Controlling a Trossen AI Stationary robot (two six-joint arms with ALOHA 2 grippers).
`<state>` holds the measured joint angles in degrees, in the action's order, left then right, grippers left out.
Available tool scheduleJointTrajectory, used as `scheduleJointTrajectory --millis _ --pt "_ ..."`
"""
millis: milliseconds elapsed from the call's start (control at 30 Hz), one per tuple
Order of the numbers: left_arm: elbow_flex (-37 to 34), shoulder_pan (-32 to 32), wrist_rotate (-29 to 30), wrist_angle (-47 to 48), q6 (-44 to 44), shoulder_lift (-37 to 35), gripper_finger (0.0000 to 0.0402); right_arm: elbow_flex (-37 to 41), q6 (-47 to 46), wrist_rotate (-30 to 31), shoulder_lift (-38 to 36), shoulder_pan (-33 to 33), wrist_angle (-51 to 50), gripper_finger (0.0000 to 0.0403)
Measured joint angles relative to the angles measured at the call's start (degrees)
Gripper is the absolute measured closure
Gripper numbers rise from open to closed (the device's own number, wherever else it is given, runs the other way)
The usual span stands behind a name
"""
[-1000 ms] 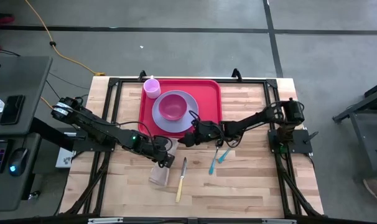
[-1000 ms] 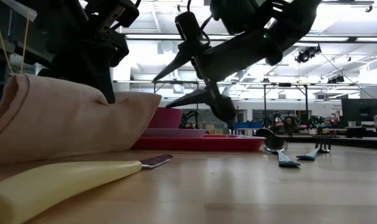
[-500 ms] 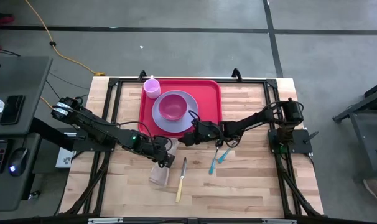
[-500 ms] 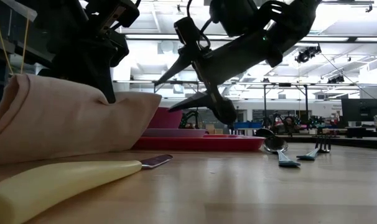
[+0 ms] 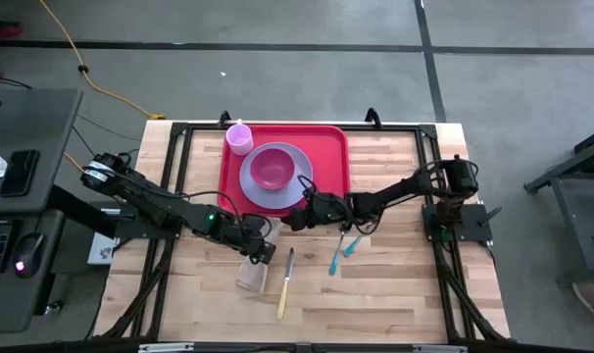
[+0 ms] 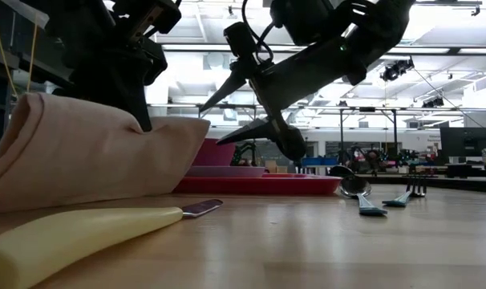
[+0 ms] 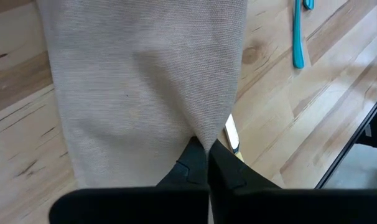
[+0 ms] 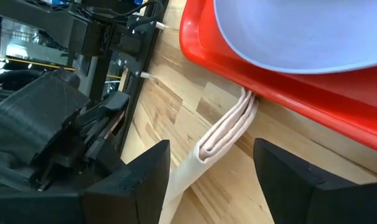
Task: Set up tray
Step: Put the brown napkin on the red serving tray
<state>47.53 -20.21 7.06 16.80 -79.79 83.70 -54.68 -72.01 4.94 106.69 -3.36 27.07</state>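
1. The tray (image 5: 331, 147) is seen in plain red.
2. The plate (image 5: 295, 186) is shown in lavender, the bowl (image 5: 272, 168) in pink-purple.
3. The cup (image 5: 239, 139) is coloured pale pink.
4. The folded cloth (image 7: 145, 87) is rendered in beige.
5. The counter (image 5: 395, 284) is marked by light wood grain.

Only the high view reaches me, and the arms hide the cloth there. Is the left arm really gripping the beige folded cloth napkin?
Observer: Yes. The left wrist view shows the left gripper with its jaws shut on a fold of the beige folded cloth napkin.
Operator: And the right one?
Observer: The right gripper holds nothing. Its jaws are half open, and the napkin's end shows between them.
Operator: Where does that end lie?
Observer: It lies just beside the rim of the flat red plastic tray.
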Motion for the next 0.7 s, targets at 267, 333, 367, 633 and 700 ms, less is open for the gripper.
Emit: scheduleJointTrajectory --millis 267,333,367,633,700 --pt "0.0 0.0 0.1 -0.4 -0.2 0.0 0.0378 0.0 -1.7 0.4 1.8 0.0 2.8 0.0194" --pt "0.0 0.0 0.1 -0.4 -0.2 0.0 0.0378 -0.3 -2.7 -0.6 3.4 -0.1 4.6 0.0194" --pt "0.0 0.0 0.1 -0.4 -0.2 0.0 0.0378 -0.8 -2.8 -1.4 4.1 -0.1 4.5 0.0194" --pt "0.0 0.0 0.1 -0.3 -0.4 0.0 0.0378 -8.6 0.2 -5.1 7.8 0.0 -0.5 0.0194" --pt "0.0 0.0 0.1 -0.3 -0.4 0.0 0.0378 -10.0 0.3 -5.8 8.5 0.0 -4.1 0.0194"
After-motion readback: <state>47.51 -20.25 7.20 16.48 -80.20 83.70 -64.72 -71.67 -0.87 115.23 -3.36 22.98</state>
